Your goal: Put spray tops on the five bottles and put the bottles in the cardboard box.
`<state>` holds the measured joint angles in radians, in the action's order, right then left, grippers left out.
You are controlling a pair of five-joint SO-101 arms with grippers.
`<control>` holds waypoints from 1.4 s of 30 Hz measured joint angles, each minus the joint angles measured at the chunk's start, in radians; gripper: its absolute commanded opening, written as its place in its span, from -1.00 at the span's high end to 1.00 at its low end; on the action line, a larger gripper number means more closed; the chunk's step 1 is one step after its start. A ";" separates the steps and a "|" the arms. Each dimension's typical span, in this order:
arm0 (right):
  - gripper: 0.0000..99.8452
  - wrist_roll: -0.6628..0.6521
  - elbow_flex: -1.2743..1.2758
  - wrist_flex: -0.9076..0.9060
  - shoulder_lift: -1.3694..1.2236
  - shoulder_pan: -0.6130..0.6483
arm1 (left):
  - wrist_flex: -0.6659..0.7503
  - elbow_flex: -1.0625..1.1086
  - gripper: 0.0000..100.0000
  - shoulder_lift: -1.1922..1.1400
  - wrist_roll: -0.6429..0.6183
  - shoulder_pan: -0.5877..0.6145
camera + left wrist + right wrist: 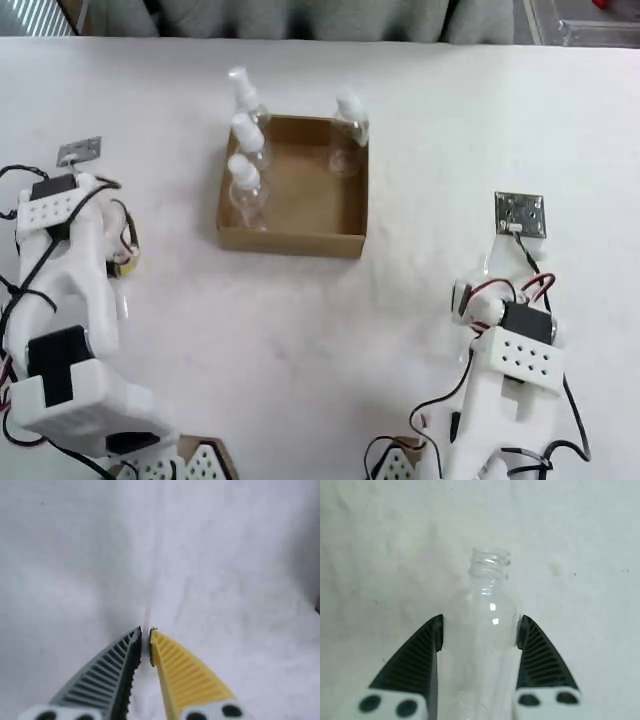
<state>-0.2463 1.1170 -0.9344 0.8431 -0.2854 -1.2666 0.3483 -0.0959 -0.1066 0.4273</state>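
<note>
The right pincer (480, 622) is closed on a clear bottle (490, 612). Its two black jaws press the bottle's shoulders from either side. The bottle's threaded neck sticks out past the tips, with no spray top on it. The white table (450, 120) lies beneath and beyond it.

The left pincer (146, 632) has its grey and yellow jaws drawn almost together. They pinch a thin white tube (147, 616) right at the tips, and the tube juts a little way past them over the table.

The cardboard box (290, 242) sits ahead of both pincers and between them, well apart from each. A wide stretch of white table runs from the right pincer to the box's near wall and right-hand corner.

Four capped bottles stand upright at the box:
- Three (245, 185) make a row along the wall on the left pincer's side. I cannot tell whether the farthest of them is just inside the far corner or against the rim.
- The fourth (348, 130) stands in the far corner on the right pincer's side.

Brown box floor shows between the row and the fourth bottle. It also shows along the near wall on the right pincer's side.
</note>
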 measured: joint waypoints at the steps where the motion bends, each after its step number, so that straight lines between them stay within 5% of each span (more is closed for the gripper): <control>1: 0.97 0.000 0.003 0.000 0.000 0.000 | 0.011 0.000 0.96 0.000 -0.066 -0.003; 6: 0.97 0.000 0.005 0.000 0.002 0.000 | 0.130 0.086 0.92 0.046 -0.298 -0.006; 12: 0.97 0.000 0.005 0.000 0.002 -0.003 | 0.201 0.284 0.42 0.319 -0.321 -0.021; 18: 0.97 0.000 0.005 0.000 0.002 -0.003 | 0.199 0.361 0.46 0.509 -0.304 -0.026; 24: 0.97 0.000 0.005 0.000 0.002 -0.006 | 0.071 0.304 0.52 0.511 -0.153 0.005; 32: 0.97 0.000 0.005 0.000 0.002 -0.006 | -0.180 0.215 0.88 0.623 0.089 0.008; 42: 0.97 0.000 0.005 0.000 0.002 -0.006 | -0.227 0.262 0.91 0.733 0.683 -0.051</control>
<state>-0.2463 1.1216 -0.9344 0.8447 -0.2915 -1.4937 0.6107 0.6375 0.5762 0.3767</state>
